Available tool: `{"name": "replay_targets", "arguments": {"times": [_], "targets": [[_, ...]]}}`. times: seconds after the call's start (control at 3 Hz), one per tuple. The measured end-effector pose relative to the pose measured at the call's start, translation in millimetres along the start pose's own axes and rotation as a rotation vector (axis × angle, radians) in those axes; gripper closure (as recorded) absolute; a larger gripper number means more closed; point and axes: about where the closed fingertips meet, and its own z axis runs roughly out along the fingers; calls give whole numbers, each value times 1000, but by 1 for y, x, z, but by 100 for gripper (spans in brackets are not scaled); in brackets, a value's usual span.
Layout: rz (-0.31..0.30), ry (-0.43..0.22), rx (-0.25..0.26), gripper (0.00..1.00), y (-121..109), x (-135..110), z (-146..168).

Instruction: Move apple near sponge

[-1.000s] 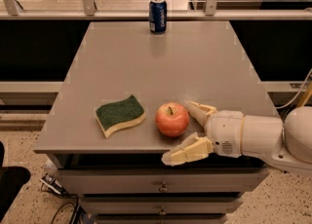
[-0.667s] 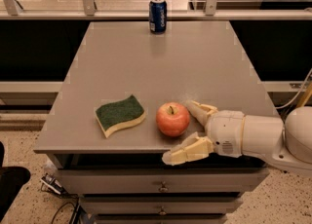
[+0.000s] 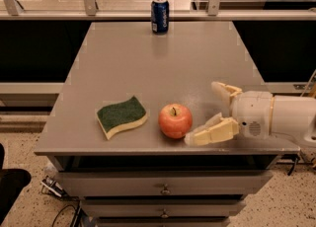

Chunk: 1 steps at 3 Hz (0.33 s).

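Round red-orange apple (image 3: 175, 121) with a short dark stem is sitting on the grey tabletop (image 3: 148, 58) near its 6 o'clock edge. Flat wavy-edged sponge (image 3: 121, 117), dark green over pale yellow foam, is lying just beside it at 9 o'clock, not touching. White gripper (image 3: 203, 113) is hovering at the apple's 3 o'clock, cream fingers (image 3: 212, 132) spread apart, holding nothing. Blue can (image 3: 160, 15) is standing upright at 12 o'clock, well apart.

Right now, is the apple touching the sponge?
Apart. The camera view shows bare table between apple and sponge; the open gripper sits on the apple's other side.
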Motion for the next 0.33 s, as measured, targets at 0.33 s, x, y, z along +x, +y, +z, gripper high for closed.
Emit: {"name": "replay_targets", "arguments": {"times": [0.33], "targets": [[3,-21,49,0,-32,-15,-22]]}}
